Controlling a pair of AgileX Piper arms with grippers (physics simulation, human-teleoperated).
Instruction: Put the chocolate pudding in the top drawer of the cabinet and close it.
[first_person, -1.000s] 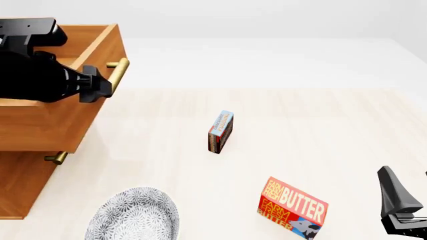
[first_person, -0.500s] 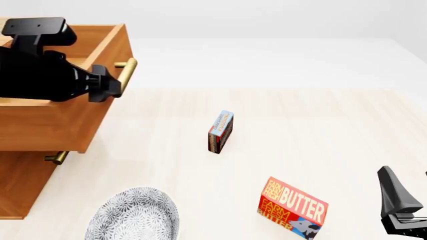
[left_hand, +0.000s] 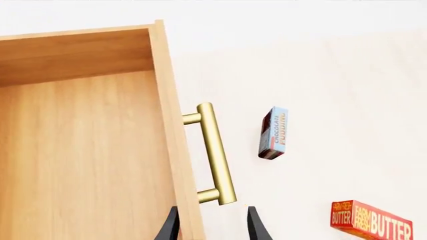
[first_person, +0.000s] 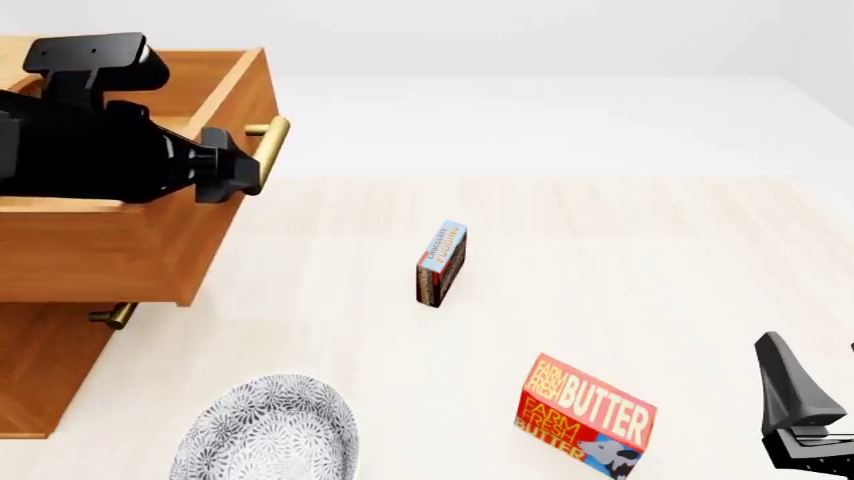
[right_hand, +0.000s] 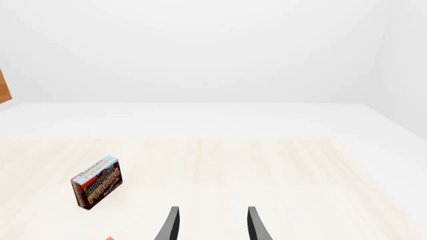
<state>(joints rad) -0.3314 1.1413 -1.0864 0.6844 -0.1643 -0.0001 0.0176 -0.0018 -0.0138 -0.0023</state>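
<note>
The chocolate pudding stands on its thin edge near the middle of the table, well apart from both arms. Its light blue panel reads "CHOCOLATE PUDDING" in red letters, easy to read in the left wrist view and the right wrist view. Nearer the camera and to the right lies a red-orange butter box with yellow letters saying "FARM FRESH BUTTER"; a corner of it shows in the left wrist view too. The top drawer of the cabinet is pulled out, and its brass handle pokes out just past the left gripper. In the left wrist view the two fingers of that gripper are apart, one on each side of the lower end of the handle and the drawer front, but the tips are cut off, so it is hard to tell if they touch it. Since a second ago the drawer has come out farther to the right, and the left arm has moved with it. The pudding and the butter box sit where they were. The right gripper waits low at the right edge, unmoved, with its fingers apart and holding nothing. A patterned gray plate rests in front of the cabinet, and the lower drawer's handle peeks out under the open drawer.
</note>
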